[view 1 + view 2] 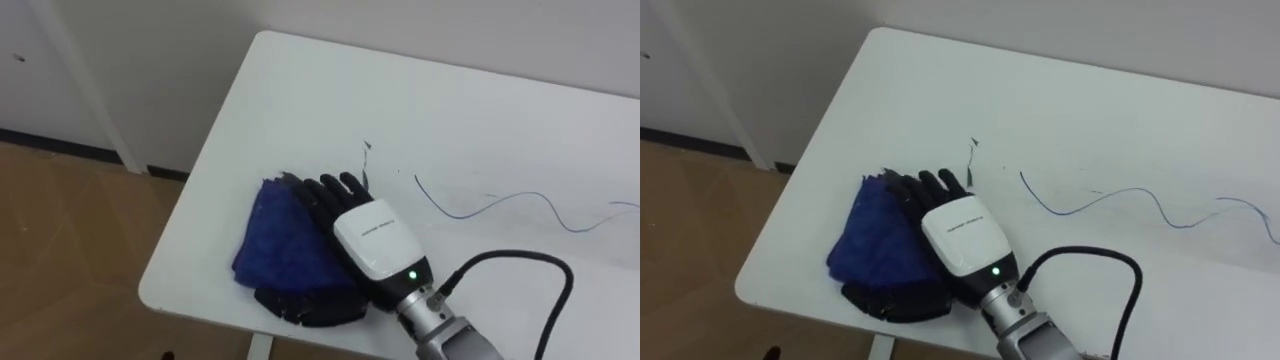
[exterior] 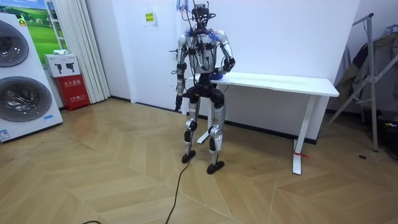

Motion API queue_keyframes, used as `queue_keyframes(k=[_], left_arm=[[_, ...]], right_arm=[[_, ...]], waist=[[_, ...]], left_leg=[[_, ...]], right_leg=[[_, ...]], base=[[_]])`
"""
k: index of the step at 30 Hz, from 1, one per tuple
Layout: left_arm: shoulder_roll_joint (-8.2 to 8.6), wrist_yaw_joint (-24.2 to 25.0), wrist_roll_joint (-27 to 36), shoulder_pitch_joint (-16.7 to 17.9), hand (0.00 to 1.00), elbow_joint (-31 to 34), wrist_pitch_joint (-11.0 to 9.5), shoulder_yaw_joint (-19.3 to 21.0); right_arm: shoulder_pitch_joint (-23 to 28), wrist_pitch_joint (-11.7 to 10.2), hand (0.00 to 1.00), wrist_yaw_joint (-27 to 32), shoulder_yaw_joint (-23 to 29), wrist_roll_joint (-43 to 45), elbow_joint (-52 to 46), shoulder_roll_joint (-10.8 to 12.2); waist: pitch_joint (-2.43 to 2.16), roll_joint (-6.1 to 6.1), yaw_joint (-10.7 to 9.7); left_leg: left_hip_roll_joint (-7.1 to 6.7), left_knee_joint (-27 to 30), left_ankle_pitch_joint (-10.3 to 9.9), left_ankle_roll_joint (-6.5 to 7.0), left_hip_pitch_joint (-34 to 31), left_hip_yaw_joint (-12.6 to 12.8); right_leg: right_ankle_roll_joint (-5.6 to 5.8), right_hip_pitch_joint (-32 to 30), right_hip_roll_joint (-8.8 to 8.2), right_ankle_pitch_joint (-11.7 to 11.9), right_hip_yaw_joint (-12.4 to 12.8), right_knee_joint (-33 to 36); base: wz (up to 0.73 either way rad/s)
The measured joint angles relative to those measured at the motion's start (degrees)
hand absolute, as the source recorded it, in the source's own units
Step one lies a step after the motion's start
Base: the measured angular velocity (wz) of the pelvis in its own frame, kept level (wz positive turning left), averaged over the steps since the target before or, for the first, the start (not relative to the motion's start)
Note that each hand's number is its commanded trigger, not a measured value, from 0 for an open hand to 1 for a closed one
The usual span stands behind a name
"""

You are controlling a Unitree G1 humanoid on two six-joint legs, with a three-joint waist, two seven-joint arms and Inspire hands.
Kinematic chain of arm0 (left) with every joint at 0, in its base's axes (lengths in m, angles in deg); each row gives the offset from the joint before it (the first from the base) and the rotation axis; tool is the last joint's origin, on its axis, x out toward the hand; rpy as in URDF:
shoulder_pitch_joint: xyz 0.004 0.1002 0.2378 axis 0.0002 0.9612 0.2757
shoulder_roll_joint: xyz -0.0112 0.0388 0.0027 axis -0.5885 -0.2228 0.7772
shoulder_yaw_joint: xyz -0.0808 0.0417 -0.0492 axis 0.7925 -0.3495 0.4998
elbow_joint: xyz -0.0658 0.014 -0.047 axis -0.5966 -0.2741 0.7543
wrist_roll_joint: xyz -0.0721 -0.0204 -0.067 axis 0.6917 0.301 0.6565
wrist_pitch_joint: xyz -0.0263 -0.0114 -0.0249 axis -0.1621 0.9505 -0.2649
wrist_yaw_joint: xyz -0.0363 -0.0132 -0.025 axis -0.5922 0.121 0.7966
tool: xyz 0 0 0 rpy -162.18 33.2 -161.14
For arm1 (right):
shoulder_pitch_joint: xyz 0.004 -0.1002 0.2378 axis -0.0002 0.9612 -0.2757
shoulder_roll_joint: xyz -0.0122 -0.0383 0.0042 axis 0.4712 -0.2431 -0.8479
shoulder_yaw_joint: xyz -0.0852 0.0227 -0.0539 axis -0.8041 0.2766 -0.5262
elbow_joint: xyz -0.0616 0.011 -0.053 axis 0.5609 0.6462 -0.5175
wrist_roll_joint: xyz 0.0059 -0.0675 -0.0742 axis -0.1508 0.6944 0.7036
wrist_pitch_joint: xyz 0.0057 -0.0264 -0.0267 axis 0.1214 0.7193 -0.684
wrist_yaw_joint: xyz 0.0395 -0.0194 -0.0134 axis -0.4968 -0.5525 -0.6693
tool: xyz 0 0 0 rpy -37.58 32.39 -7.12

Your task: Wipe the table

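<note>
A: Where's the cloth?
B: Blue cloth [image 1: 272, 245] sits on the white table's [image 1: 400, 95] near-left corner, under the right hand [image 1: 375, 235]. Fingers straight and spread, pressed flat on it, not clenched.
A: Left hand [image 2: 178, 102]?
B: Hangs at robot's side. Can't tell fingers.
A: Marks?
B: Blue pen line [image 1: 500, 205] right of hand, apart from cloth.

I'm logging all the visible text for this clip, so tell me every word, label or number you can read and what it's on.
No text is legible.
White back of the right hand: small dark print, too small to read.
The yellow sign on the wall: blurred.
White label on the red box: unreadable.
The blue line on the table: a scribble, no letters.
</note>
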Motion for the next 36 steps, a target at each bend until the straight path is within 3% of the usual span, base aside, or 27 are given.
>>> queue_keyframes(k=[4, 5, 6, 10, 13, 28, 36], left_arm=[[-0.02, 0.1, 0.0, -0.1, 0.0, 0.0, 0.2, -1.1], [-0.01, 0.1, 0.0, -0.1, 0.0, 0.0, 0.3, -1.5], [-0.01, 0.2, 0.0, -0.1, 0.0, 0.1, 0.4, -1.5], [-0.01, 0.3, 0.0, -0.1, 0.0, 0.2, 0.8, -1.6], [0.03, 0.3, 0.1, -0.1, 0.0, 0.2, 0.8, -1.6], [0.13, 0.1, 0.0, 0.3, 0.0, 0.5, 1.1, -1.6], [0.13, 0.1, 0.2, 0.7, 0.0, 0.6, 1.2, -1.5]], right_arm=[[0.9, -0.3, 0.0, -0.6, -0.3, 0.0, 0.5, -0.2], [1.0, -0.3, 0.46, -0.8, -0.3, 0.0, 0.8, -0.1], [1.0, -0.3, 1.0, -0.9, -0.3, -0.1, 1.0, -0.1], [1.0, 0.4, 1.0, -1.1, -0.8, -0.8, 3.4, 0.6], [0.1, 0.5, 1.0, 0.4, -0.4, -0.8, 4.3, 1.9], [-1.7, 0.1, 1.0, 4.5, 0.9, -0.9, 4.4, 2.5], [-1.5, -1.9, 1.0, 4.7, 2.0, -2.2, 4.5, 2.4]], waist=[[-0.03, 0.02, 0.0], [-0.05, 0.01, -0.1], [-0.05, 0.0, -0.1], [-0.21, 0.04, -0.2], [-0.63, 0.1, -0.6], [-0.4, 0.68, -1.4], [-0.38, 0.71, -2.0]], left_leg=[[0.0, 0.0, 0.0, 0.0, 0.0, 0.0], [0.0, 0.0, 0.0, 0.0, 0.0, 0.0], [0.0, 0.0, 0.0, 0.0, 0.0, 0.0], [0.0, 0.0, 0.0, 0.0, 0.2, -0.3], [0.0, 0.0, 0.0, 0.0, 0.3, -0.4], [-0.04, 0.0, 0.0, -0.02, 1.0, -0.5], [-0.11, 0.1, 0.0, -0.02, 1.1, -0.9]], right_leg=[[0.0, 0.0, -0.02, 0.0, -0.2, 0.0], [0.0, 0.0, -0.02, 0.0, -0.3, 0.0], [0.0, 0.1, -0.02, 0.0, -0.3, 0.0], [0.0, 0.3, -0.04, 0.0, -0.4, 0.0], [0.0, 0.5, -0.03, 0.0, -0.4, -0.1], [0.0, 1.4, -0.03, 0.0, -0.3, -0.1], [0.0, 1.7, -0.05, 0.0, -0.3, -0.1]], base=[[0.0], [0.0], [0.0], [0.0], [0.0], [0.0], [0.02]])
